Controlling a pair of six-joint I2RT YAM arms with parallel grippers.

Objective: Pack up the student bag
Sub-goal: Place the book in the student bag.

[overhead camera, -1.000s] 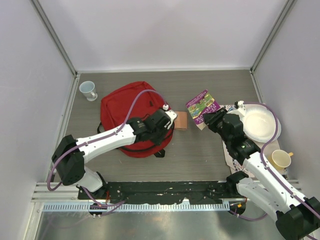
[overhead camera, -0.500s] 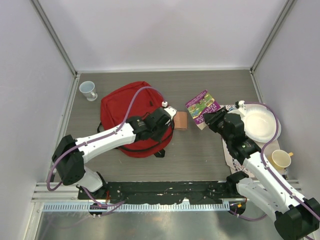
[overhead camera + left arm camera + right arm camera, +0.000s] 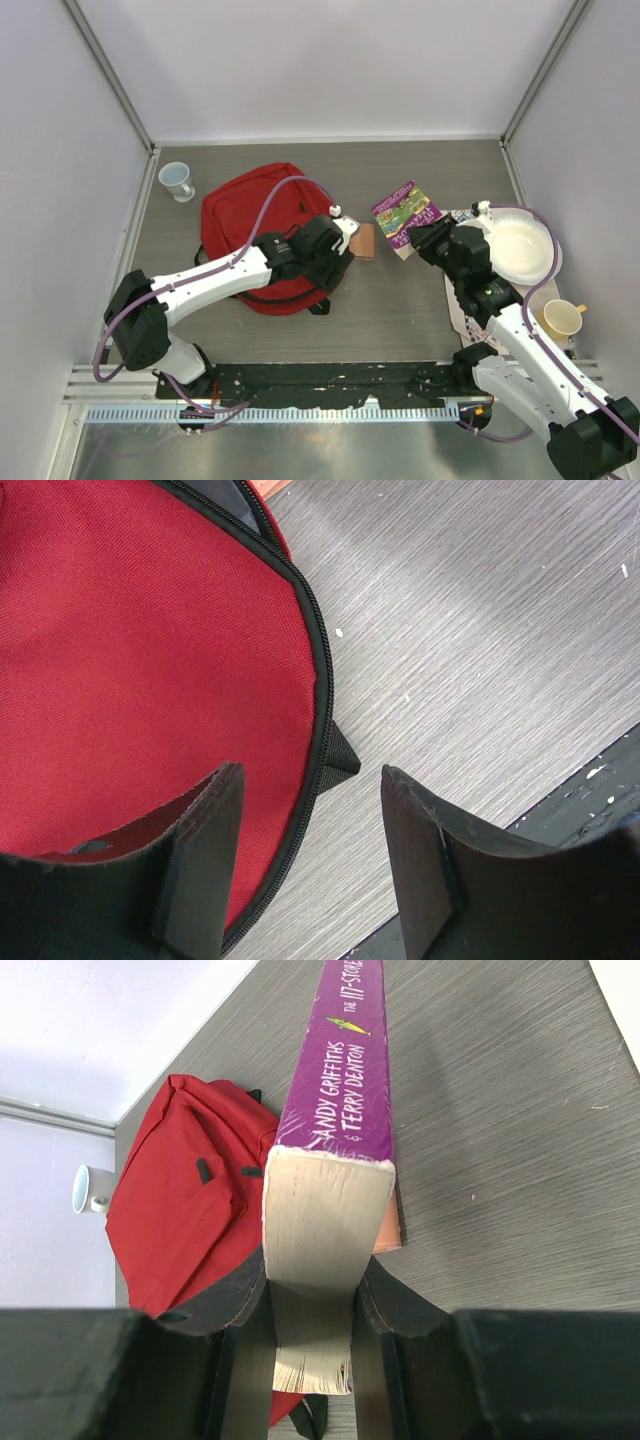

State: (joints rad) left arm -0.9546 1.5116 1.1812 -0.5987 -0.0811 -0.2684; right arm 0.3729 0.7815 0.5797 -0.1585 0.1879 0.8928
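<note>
bag [image 3: 255,215]: red, flat on the tabletop [image 3: 400,300], left of centre.
left gripper [image 3: 310,870]: jaws wide apart and empty, over the bag's zippered edge, by a black tab [image 3: 342,755].
right gripper [image 3: 312,1325]: clamped on a book [image 3: 340,1110], purple spine up, right of the bag.
brown pad [image 3: 362,241]: between bag and book.
cup [image 3: 177,180]: far left, near the bag.

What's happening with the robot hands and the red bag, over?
Left hand open, empty, over bag edge. Right hand shut on purple book. Bag flat, zipper looks open. Brown block between bag and book.
</note>
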